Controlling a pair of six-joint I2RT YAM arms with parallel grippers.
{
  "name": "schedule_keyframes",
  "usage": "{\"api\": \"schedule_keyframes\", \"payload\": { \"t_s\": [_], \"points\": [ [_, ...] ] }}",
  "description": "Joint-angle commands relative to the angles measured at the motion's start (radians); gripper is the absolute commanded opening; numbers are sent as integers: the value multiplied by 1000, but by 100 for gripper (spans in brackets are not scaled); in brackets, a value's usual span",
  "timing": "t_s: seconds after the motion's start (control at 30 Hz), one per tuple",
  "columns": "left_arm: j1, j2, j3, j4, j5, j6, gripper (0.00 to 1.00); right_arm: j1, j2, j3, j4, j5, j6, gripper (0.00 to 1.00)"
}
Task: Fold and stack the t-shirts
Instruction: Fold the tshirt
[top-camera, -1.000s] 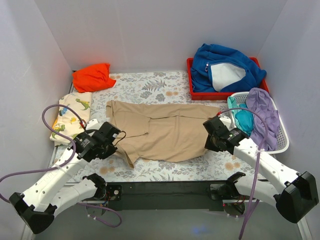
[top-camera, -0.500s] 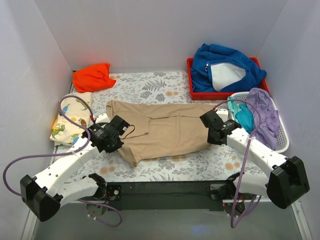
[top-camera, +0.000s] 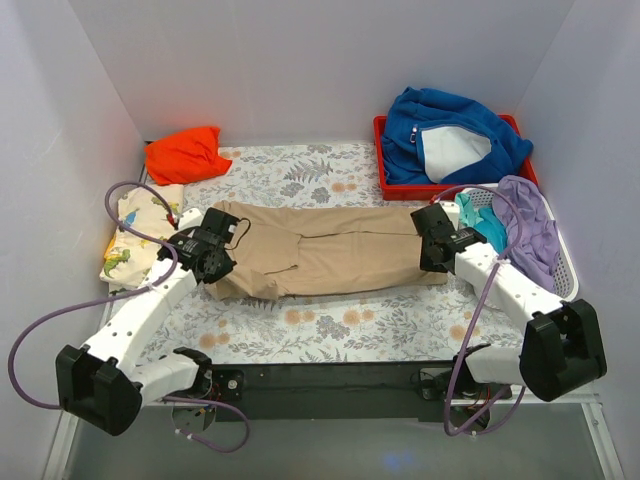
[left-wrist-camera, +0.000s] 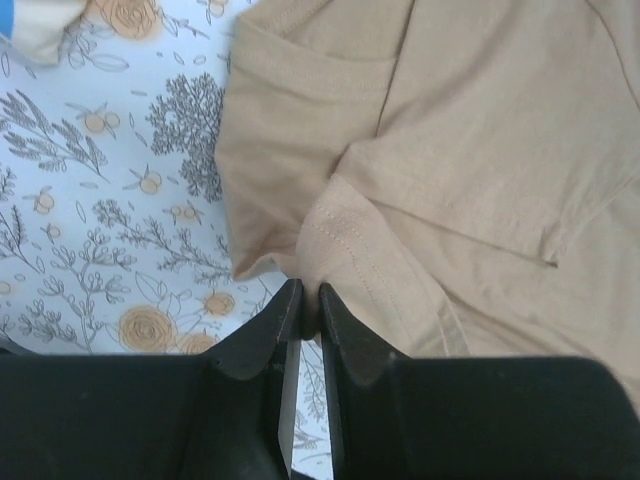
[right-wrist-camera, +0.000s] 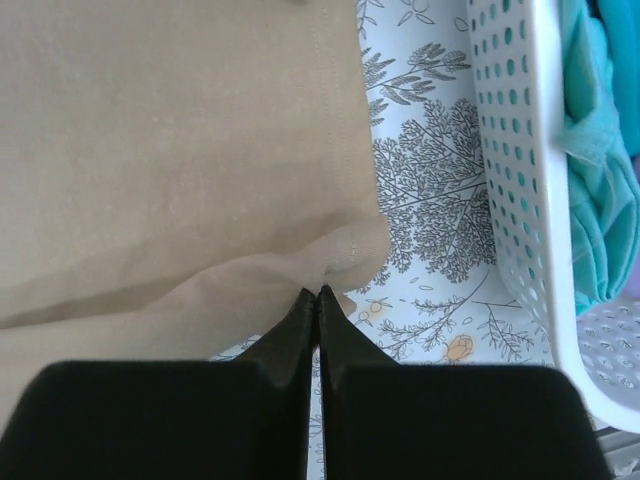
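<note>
While our left gripper (left-wrist-camera: 308, 297) and right gripper (right-wrist-camera: 317, 293) each pinch a corner of the tan t-shirt (top-camera: 330, 255) (lying across the middle of the table (top-camera: 340, 325)), we should lay both ends down level, edges matched, cloth taut.

The white basket (right-wrist-camera: 505, 150) and the tan t-shirt (right-wrist-camera: 170, 150) run past the right wrist view's edges

two robot arms. the left arm (top-camera: 148, 306) and right arm (top-camera: 500, 285) have smooth white shells with chunky black joint housings (top-camera: 95, 385). a thin purple cable (top-camera: 40, 321) trails along each arm. each arm ends in an all-black gripper, the left gripper (left-wrist-camera: 305, 300) and right gripper (right-wrist-camera: 316, 295), with two tapered, wedge-shaped fingers (left-wrist-camera: 352, 352).
</note>
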Motion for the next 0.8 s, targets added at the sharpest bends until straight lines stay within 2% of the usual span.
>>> {"api": "schedule_keyframes", "payload": {
  "t_s": [0.0,0.4,0.77],
  "points": [
    [50,17,8,98,-8,104,11,-23,32,53,69,-49,-70,1],
    [98,198,53,322,15,268,11,-81,265,199,113,-122,-205,1],
    [139,332,126,438,-63,412,11,-120,424,263,113,-119,-250,1]
  ]
}}
